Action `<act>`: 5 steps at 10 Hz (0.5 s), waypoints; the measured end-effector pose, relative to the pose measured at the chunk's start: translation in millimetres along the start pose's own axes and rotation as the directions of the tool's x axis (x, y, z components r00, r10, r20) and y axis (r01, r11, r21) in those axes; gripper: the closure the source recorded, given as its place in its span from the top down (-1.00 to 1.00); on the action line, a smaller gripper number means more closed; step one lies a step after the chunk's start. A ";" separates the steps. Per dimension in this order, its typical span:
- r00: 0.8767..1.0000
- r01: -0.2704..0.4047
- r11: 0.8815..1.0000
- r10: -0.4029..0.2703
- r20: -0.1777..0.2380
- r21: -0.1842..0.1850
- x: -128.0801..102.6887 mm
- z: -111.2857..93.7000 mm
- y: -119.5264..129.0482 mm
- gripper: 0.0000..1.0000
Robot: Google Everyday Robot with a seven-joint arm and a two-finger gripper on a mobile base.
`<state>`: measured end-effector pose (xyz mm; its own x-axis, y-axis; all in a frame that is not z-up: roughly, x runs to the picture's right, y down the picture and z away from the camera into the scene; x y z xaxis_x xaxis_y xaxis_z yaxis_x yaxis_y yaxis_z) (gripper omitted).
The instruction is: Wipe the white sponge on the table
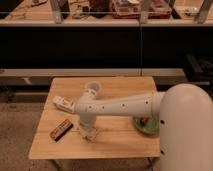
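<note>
On table (pixel 120 139): claw (pixel 88 128) clenched on one white sponge (pixel 92 133); one cup (pixel 93 88), one packet (pixel 63 103), one bar (pixel 60 130).

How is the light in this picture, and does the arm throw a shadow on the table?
Camera view: warm, even light on the table; the workbench behind is nearly black below its top. Camera view: the arm has the brightest surface, without glare. Camera view: the gripper, low over the table's front-left part beside the brown bar, throws only a faint, soft shadow.

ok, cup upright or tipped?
Upright: the cup stands rim-up on the table, behind the arm. The tool holds the white sponge down near the front edge.
</note>
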<state>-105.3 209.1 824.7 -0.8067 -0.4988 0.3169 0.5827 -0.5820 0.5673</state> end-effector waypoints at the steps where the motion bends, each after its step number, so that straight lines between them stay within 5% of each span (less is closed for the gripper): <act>1: 1.000 -0.015 1.000 0.015 0.003 -0.002 6.9 1.9 18.0 -1.00; 5: 0.987 -0.157 0.987 0.157 0.020 0.033 -15.8 16.2 86.5 -1.00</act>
<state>-43.8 177.1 881.1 -0.7073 -0.5706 0.4173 0.6988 -0.4751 0.5348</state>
